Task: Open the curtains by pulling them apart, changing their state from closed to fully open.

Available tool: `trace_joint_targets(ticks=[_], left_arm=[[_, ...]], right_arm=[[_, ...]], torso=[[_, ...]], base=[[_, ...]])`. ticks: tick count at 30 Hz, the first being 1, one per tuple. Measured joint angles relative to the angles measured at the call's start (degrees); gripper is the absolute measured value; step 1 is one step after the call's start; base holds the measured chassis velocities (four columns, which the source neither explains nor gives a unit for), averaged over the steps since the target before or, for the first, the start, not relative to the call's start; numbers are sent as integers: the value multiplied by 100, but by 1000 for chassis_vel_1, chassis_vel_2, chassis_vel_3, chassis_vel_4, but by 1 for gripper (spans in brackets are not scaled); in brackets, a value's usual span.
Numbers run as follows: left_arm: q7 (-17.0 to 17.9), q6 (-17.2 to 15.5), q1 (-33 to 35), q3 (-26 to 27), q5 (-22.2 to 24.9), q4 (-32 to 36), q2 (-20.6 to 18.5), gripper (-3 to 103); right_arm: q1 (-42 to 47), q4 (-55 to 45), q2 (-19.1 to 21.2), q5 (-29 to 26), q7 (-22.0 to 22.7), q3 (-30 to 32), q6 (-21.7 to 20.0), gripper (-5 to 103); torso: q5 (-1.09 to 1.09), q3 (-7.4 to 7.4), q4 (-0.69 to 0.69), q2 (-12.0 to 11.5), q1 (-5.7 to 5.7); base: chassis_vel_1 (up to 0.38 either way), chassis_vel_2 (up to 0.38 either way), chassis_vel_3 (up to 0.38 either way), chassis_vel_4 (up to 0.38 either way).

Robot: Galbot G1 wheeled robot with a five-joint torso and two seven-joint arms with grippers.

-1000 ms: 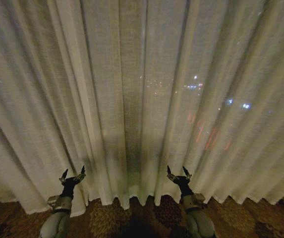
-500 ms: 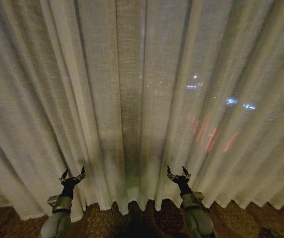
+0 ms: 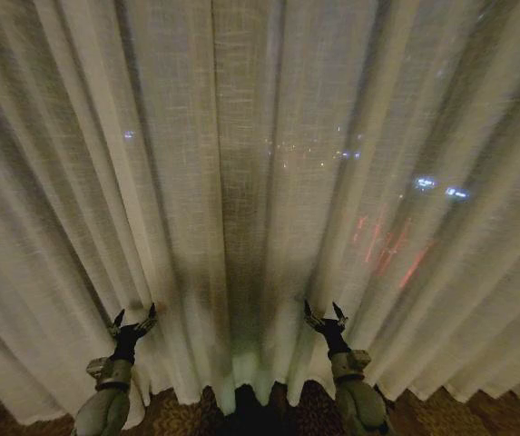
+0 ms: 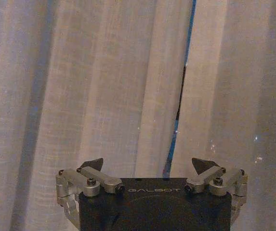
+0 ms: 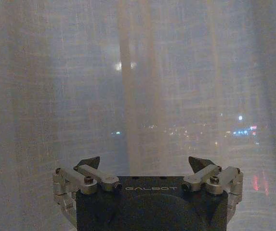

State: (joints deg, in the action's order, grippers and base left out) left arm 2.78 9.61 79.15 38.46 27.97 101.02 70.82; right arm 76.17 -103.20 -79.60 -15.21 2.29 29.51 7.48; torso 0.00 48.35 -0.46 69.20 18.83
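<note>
My left end effector (image 3: 133,318) and my right end effector (image 3: 326,312) look the same. Each has a black block body with the word GALBOT in pale letters on the front face. Above this word, on both sides, there are silver metal links fixed with small dark screws. Each link carries one black pointed fingertip (image 4: 90,163), shaped like a small claw. Behind each black body, my forearm (image 3: 105,411) is grey-green and round, with a dark ring at the wrist.
</note>
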Motion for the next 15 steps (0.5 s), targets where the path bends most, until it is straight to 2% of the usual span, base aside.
trace_joint_targets(ticks=[7, 15], left_arm=[[0, 0, 1, 0, 0, 0, 0, 100], [0, 0, 0, 0, 0, -1, 0, 100]], right_arm=[[-345, 247, 167, 234, 120, -77, -147, 100], [-997, 856, 291, 148, 190, -205, -167, 100]], torso=[[1, 1, 0, 1, 1], [-1, 4, 1, -4, 8]], base=[[17, -44, -20, 43], [0, 0, 0, 0]])
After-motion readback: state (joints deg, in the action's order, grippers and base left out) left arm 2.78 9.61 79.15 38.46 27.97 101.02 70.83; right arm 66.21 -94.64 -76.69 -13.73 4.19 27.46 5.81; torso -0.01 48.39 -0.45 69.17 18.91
